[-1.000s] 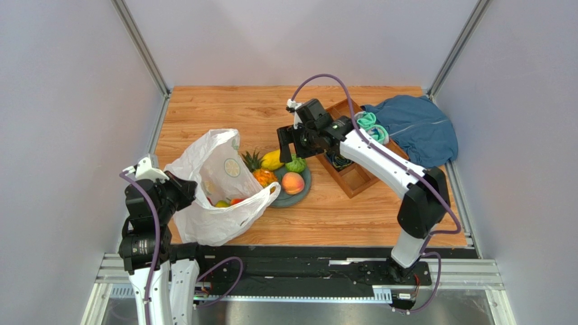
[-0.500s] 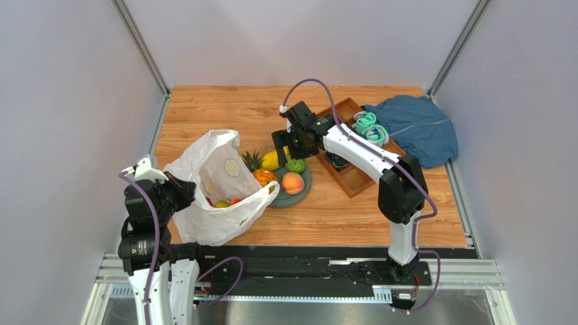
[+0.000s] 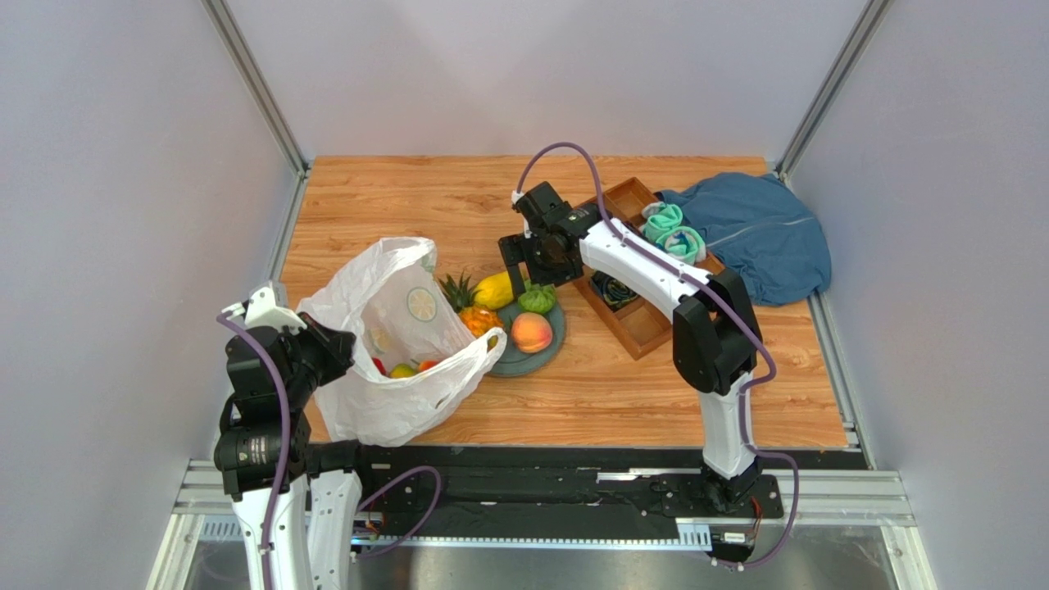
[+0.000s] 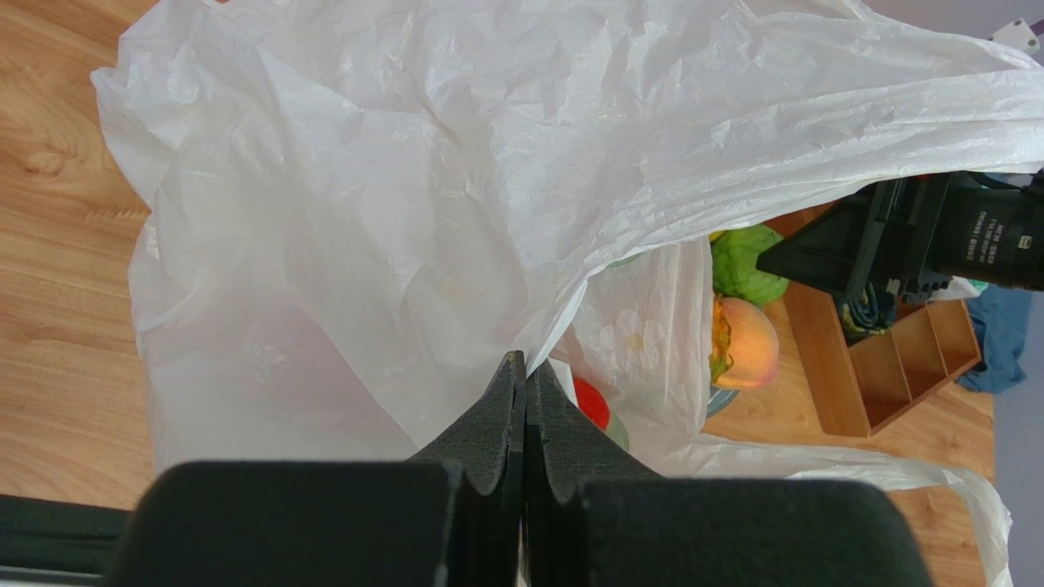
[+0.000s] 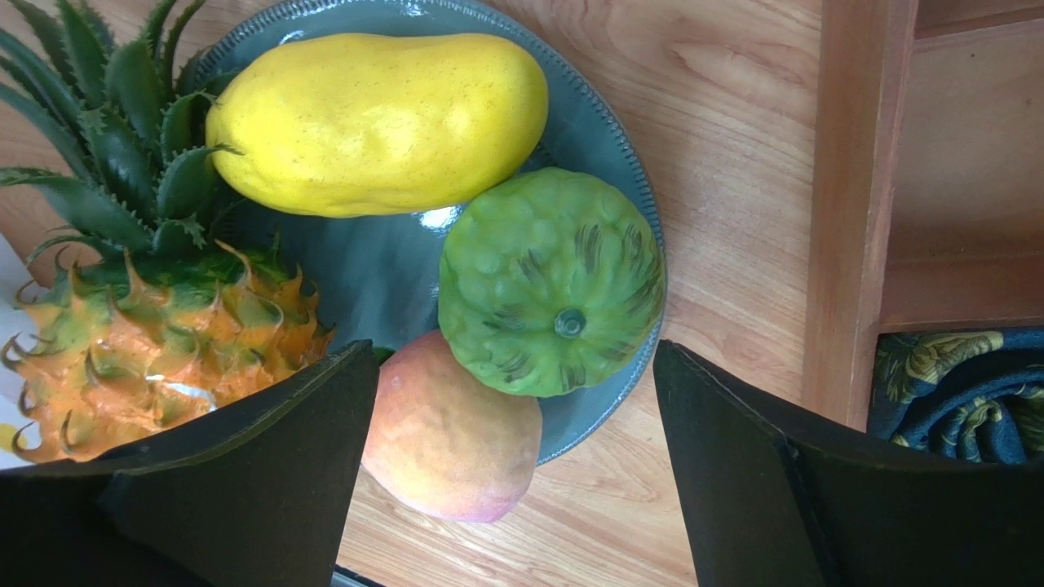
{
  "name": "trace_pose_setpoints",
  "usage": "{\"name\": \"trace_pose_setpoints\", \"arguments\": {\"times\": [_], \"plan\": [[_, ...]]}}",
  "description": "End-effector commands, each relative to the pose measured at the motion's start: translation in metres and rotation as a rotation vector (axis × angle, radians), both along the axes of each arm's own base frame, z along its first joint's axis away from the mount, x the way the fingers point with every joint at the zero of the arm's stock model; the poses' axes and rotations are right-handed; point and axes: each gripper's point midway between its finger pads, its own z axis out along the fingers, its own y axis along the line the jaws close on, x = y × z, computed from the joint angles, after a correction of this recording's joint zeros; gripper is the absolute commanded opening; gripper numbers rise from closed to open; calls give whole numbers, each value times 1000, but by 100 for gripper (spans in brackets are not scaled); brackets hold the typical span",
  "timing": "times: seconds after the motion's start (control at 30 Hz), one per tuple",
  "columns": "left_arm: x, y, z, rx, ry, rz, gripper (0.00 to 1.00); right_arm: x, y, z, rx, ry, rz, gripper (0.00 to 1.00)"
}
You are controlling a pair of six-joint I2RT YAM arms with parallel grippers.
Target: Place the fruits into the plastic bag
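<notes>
- Four fruits lie on one round grey-blue plate (image 5: 368, 275): one orange pineapple (image 5: 159, 330) with a green crown, one long yellow fruit (image 5: 380, 116), one green round fruit (image 5: 552, 281) and one peach (image 5: 453, 434).
- There is one plastic bag (image 3: 394, 393), white with citrus prints. It lies just beside the plate, on the side toward the left arm, and its open mouth faces the plate.
- Inside the bag the top view shows a few small fruits (image 3: 403, 368), red and yellow-green. I cannot count them exactly.
- One wooden tray (image 3: 643, 327) with compartments stands near the plate, on the side away from the bag. It holds one dark patterned sock (image 5: 956, 379) and two teal rolled socks (image 3: 671, 229).
- One blue cloth (image 3: 757, 234) lies beyond the tray, well apart from the plate.
- The left gripper (image 4: 525, 382) has its fingers pressed fully together on a fold at the rim of the bag, on the bag's side away from the plate, and holds this side up.
- The right gripper (image 5: 515, 355) hangs above the plate with its fingers (image 5: 245, 477) spread wide, and it holds nothing.
- In the right wrist view the peach lies in the gap between the two fingers, and the green round fruit is just beyond it. I cannot tell if the fingers touch any fruit.
- The pineapple is on the plate's edge nearest to the bag, its body just beside the bag's handle.
</notes>
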Motion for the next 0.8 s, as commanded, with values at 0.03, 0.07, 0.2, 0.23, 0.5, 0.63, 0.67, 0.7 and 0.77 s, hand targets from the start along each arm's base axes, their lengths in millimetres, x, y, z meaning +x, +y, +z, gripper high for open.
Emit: {"name": "trace_pose_setpoints", "arguments": {"times": [0.03, 0.07, 0.2, 0.23, 0.5, 0.63, 0.67, 0.7, 0.77], "plan": [[1, 4, 13, 29, -26, 13, 0, 13, 1, 2, -25, -22, 14, 87], [1, 4, 13, 30, -26, 8, 0, 13, 1, 0, -29, -17, 14, 87], [3, 5, 13, 29, -25, 13, 0, 13, 2, -9, -31, 12, 18, 87], [4, 5, 14, 30, -26, 11, 0, 13, 2, -10, -35, 15, 21, 87], [8, 5, 14, 30, -26, 9, 0, 13, 0, -22, -45, 41, 28, 87], [10, 6, 14, 29, -25, 9, 0, 14, 0, -24, -41, 50, 33, 84], [10, 6, 14, 30, -25, 12, 0, 14, -1, -25, -42, 52, 35, 83], [10, 6, 14, 30, -26, 11, 0, 14, 0, -27, -43, 54, 37, 83], [11, 6, 13, 29, -22, 9, 0, 13, -1, -30, -48, 60, 39, 82]]}}
